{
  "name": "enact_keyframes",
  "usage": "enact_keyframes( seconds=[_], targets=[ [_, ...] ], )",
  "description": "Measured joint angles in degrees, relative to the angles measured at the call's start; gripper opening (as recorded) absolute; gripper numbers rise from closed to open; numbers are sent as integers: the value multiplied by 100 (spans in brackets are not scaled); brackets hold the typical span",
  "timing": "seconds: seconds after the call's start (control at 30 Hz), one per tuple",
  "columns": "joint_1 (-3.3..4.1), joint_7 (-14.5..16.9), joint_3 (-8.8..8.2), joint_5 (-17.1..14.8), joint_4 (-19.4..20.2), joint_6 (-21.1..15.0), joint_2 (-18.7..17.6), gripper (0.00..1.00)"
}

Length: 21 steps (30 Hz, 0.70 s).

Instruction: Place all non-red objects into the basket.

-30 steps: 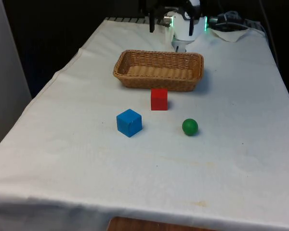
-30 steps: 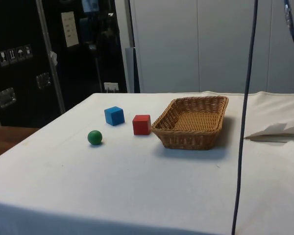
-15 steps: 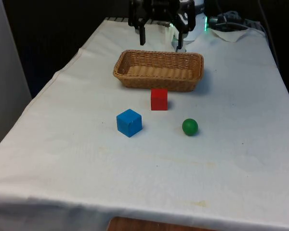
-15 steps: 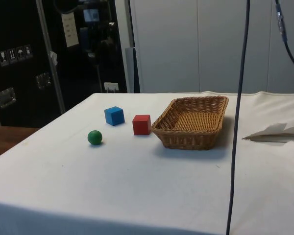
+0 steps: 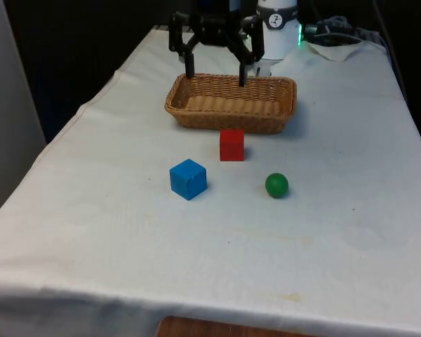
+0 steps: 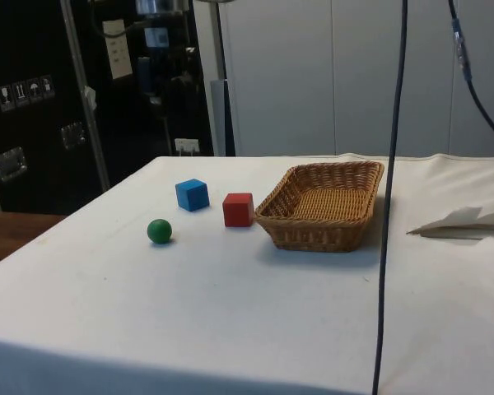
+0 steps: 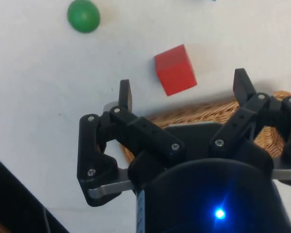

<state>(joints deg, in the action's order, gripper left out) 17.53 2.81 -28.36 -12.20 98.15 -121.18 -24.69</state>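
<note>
Hovering above the basket (image 5: 231,102), our hand (image 5: 215,74) has its 2 fingers (image 5: 189,67) spread wide apart and grips nothing. In the front view we see it over the basket's far rim, fingertips pointing down and not touching the wicker. From the wrist we see the hand (image 7: 183,92) with the same wide gap between its fingers (image 7: 125,95), and the basket (image 7: 203,114) lies partly under them.

We count 3 small things on the white worktop (image 5: 217,246), all outside the basket. The red cube (image 5: 231,144) sits just beside the basket's near wall, on the side away from the robot; we cannot tell whether the 2 touch. The blue cube (image 5: 188,178) lies farther out, toward the front view's left of the red cube and apart from it. The green ball (image 5: 276,184) lies toward the front view's right, about level with the blue cube and well apart from it.

In the side view we see the basket (image 6: 323,204), nothing in it, with the red cube (image 6: 238,209) near its corner, the blue cube (image 6: 192,194) behind and beside that, and the green ball (image 6: 159,231) nearest the camera. From the wrist, the red cube (image 7: 175,69) shows between the fingertips, and the green ball (image 7: 83,15) lies beyond it on the cloth.
</note>
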Motion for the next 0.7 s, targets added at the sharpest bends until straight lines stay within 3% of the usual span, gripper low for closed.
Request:
enact_keyframes(
  seconds=[0.7],
  targets=[
    [-103,86,-246,-344,-80,-516,-550,100]
  ],
)
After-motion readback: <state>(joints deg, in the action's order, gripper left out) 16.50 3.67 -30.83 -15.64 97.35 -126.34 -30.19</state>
